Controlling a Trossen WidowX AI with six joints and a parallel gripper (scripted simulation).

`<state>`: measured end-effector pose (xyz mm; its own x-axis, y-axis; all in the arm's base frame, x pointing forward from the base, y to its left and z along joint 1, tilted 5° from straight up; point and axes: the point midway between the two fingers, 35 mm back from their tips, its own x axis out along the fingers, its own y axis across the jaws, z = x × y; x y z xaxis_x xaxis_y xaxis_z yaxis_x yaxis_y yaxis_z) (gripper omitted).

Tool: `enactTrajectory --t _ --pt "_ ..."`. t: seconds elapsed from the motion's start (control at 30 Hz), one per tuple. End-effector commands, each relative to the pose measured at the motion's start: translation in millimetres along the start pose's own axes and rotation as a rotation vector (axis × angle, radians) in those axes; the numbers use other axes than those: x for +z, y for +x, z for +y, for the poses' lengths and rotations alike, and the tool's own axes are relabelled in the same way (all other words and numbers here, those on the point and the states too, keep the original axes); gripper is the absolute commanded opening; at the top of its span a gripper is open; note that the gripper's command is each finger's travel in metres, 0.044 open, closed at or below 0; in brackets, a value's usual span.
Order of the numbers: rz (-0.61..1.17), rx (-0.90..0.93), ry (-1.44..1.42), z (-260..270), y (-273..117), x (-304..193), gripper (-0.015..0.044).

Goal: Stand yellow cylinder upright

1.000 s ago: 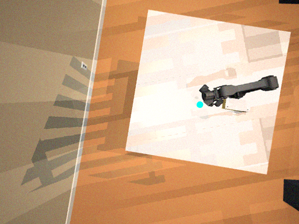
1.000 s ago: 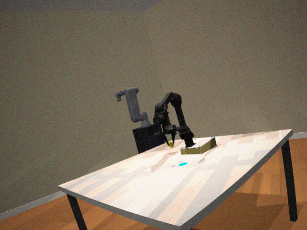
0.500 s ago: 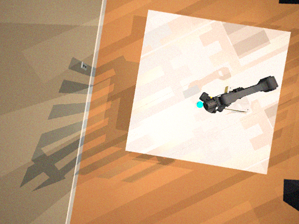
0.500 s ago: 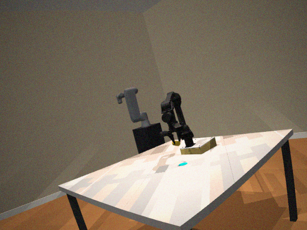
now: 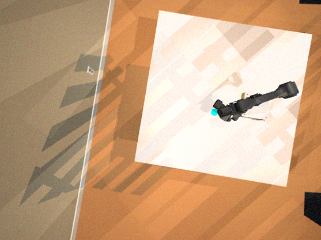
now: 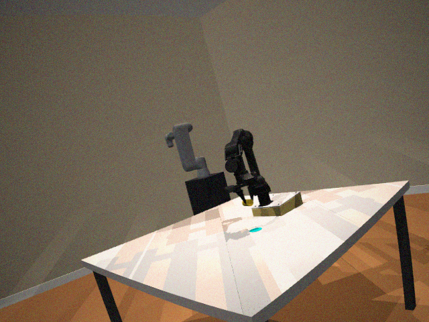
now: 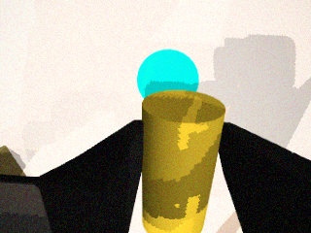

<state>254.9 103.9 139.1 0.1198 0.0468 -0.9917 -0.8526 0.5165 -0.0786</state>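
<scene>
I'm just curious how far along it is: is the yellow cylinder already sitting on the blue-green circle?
No, in the wrist view the yellow cylinder is held between the jaws, short of the cyan circle.

Bare table surrounds the cyan circle; nothing blocks it.

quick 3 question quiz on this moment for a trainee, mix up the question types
1. True or false: the gripper is shut on the yellow tall cylinder.
2. In the wrist view, where does the cyan circle sit relative to the cylinder? A) beyond its far end B) hidden beneath it C) off to the right edge
3. Fill in: in the exterior view the arm's base stands on a ____ plate on the table.

Key
1. True: the cylinder sits between the two dark jaws.
2. A: most of the circle shows just past the cylinder's far end, so it has not been set down there.
3. Gold, or brass-coloured.
</scene>
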Motion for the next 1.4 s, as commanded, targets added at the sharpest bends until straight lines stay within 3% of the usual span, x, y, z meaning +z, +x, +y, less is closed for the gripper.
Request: enactTrajectory --t 0.0,1.37 --pt "-0.032 0.010 0.018 -1 3 2 0.0105" --pt "-0.324 0.073 0.137 -15 25 15 0.0105"
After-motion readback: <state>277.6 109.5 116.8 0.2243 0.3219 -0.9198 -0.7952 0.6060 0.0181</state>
